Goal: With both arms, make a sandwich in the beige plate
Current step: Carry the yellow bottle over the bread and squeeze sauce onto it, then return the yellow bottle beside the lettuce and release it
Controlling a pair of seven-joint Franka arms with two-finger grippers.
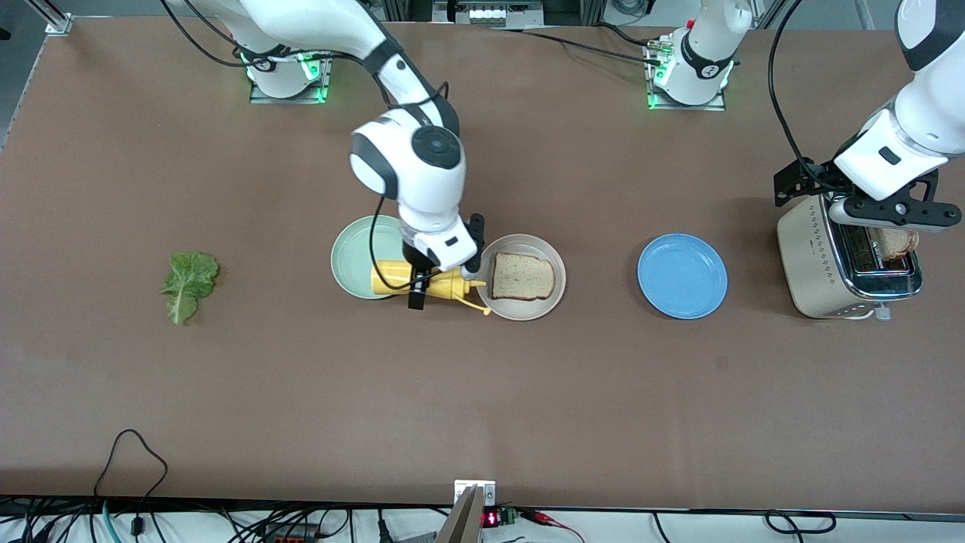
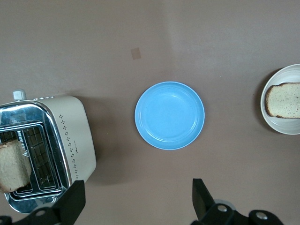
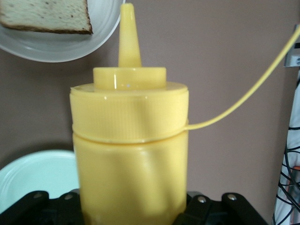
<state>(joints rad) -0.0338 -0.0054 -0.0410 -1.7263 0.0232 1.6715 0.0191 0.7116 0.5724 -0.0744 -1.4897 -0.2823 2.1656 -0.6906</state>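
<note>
so my right pincer [image 1: 436, 285] is gripping the mustard bottle [image 1: 428, 280] beside the beige plate [image 1: 522, 305]. left pincer [image 1: 882, 226] hangs wide open over the toaster [image 1: 818, 264].

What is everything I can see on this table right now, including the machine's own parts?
Round shallow beige plate: one, pale beige, mid-table, carrying one bread slice.
Square light-brown bread slices: two; one on the beige plate, one sticking out of the toaster.
Ruffled lettuce leaf: one, green, on the table toward the right arm's end.
Plastic squeeze bottle: one, yellow, tipped sideways over the mint-green plate's edge.
Round mint-green plate: one, beside the beige plate.
Round blue plate: one, between beige plate and toaster.
Boxy metal toaster: one, cream and chrome, at the left arm's end.
Right end effector: black, gripping the bottle.
Left end effector: black, open, over the toaster.
</note>
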